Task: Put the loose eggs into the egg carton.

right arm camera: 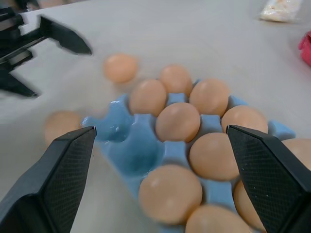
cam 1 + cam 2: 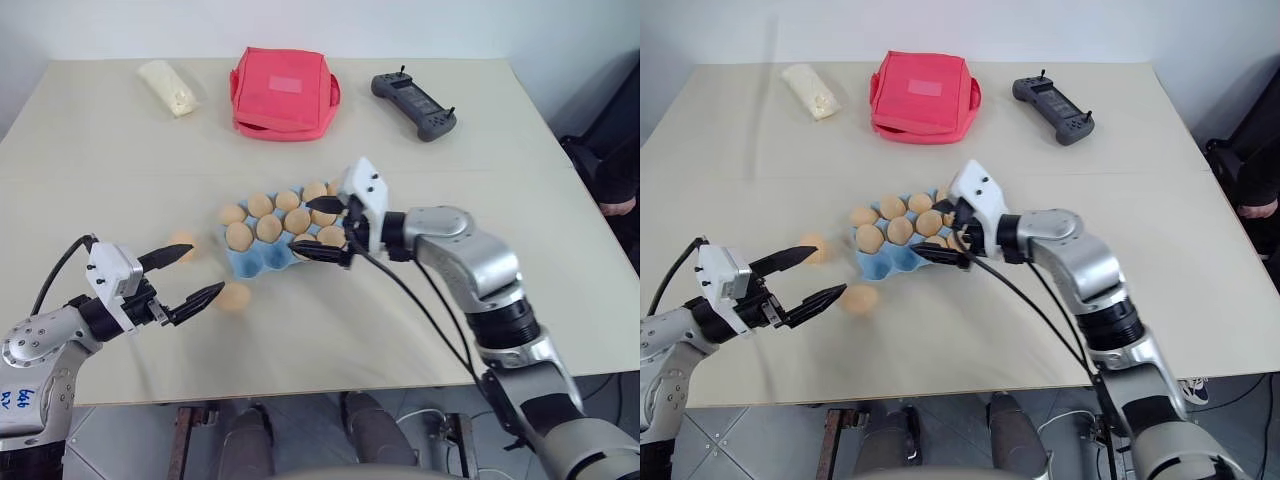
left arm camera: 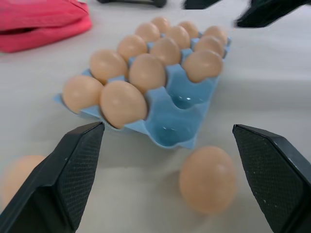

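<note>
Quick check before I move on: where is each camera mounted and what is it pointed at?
Head pair: look forward and down on the table, both arms showing.
Left wrist: looks along the open left tool at a loose egg and the egg carton.
Right wrist: looks along the open right tool over the carton's empty cups.
Shared: both wrist views show the carton and the loose eggs.

The right gripper (image 2: 333, 233) and its white wrist housing cover the egg carton (image 2: 262, 256) at its 3 o'clock end; the cups there cannot be counted. In the left wrist view, one loose egg (image 3: 17, 175) at 8 o'clock is cut by the frame edge and blurred. The red bag (image 3: 43, 22) at 11 o'clock is cropped.
</note>
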Action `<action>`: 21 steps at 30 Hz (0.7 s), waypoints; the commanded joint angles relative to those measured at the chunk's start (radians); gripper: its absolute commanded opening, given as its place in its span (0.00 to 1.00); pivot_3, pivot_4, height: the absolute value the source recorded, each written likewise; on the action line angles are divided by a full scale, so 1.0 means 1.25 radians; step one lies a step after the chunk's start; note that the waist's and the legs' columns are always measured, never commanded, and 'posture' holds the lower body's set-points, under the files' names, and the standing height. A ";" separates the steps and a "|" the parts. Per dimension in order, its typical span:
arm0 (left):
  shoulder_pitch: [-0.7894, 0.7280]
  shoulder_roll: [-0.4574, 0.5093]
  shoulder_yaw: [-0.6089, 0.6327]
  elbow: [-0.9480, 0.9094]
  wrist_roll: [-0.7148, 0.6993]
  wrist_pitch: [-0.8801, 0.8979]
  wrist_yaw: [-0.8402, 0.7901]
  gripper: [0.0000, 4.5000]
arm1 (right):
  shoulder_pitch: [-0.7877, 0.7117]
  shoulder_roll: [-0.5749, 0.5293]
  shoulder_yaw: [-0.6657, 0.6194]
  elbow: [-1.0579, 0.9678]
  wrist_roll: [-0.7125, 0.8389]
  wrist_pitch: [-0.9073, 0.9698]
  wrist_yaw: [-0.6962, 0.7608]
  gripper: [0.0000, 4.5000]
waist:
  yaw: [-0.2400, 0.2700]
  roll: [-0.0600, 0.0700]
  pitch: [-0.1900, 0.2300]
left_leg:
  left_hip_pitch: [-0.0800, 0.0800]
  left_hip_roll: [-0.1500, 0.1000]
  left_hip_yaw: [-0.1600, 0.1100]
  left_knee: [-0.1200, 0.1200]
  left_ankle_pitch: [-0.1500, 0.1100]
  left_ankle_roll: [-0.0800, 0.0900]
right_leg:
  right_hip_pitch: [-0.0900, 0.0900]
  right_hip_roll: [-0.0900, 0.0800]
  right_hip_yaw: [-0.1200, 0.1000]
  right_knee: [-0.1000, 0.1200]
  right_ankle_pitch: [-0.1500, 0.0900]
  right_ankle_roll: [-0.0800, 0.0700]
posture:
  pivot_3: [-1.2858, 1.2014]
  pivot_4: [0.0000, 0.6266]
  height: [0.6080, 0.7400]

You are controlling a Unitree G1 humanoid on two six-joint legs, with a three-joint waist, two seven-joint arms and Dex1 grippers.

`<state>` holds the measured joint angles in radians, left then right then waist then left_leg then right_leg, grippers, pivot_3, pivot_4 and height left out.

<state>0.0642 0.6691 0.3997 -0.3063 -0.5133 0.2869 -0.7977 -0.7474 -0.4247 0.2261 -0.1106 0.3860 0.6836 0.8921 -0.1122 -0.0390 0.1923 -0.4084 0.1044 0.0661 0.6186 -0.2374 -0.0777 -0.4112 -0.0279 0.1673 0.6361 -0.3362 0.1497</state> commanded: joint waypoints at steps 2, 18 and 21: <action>0.008 -0.031 0.045 -0.059 0.019 -0.004 0.101 1.00 | 0.016 -0.067 -0.024 -0.001 0.010 -0.063 0.096 1.00 | -0.001 0.000 0.000 | 0.000 0.000 0.000 0.000 0.000 0.000 | 0.000 0.000 0.000 0.000 0.000 0.000 | 0.52 0.24 1.00; 0.263 -0.228 0.053 -0.365 0.028 0.111 0.384 1.00 | 0.057 -0.199 -0.052 0.178 0.073 -0.253 0.515 1.00 | 0.000 -0.001 0.000 | 0.002 0.000 0.000 0.004 0.000 0.001 | 0.004 0.000 0.001 -0.002 -0.001 -0.001 | 0.52 0.24 1.00; 0.289 -0.251 0.022 -0.389 0.044 0.137 0.419 1.00 | 0.046 -0.191 -0.042 0.215 0.054 -0.271 0.529 1.00 | -0.002 -0.001 0.000 | 0.002 0.000 -0.001 0.007 -0.001 0.001 | 0.006 0.000 0.002 -0.002 -0.003 -0.007 | 0.52 0.24 1.00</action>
<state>0.4067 0.3640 0.4366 -0.7439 -0.4665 0.4512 -0.2966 -0.6796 -0.6605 0.1820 0.1528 0.4512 0.3666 1.5104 -0.1150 -0.0400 0.1924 -0.4057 0.1038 0.0654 0.6285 -0.2383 -0.0764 -0.4020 -0.0281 0.1695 0.6322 -0.3407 0.1401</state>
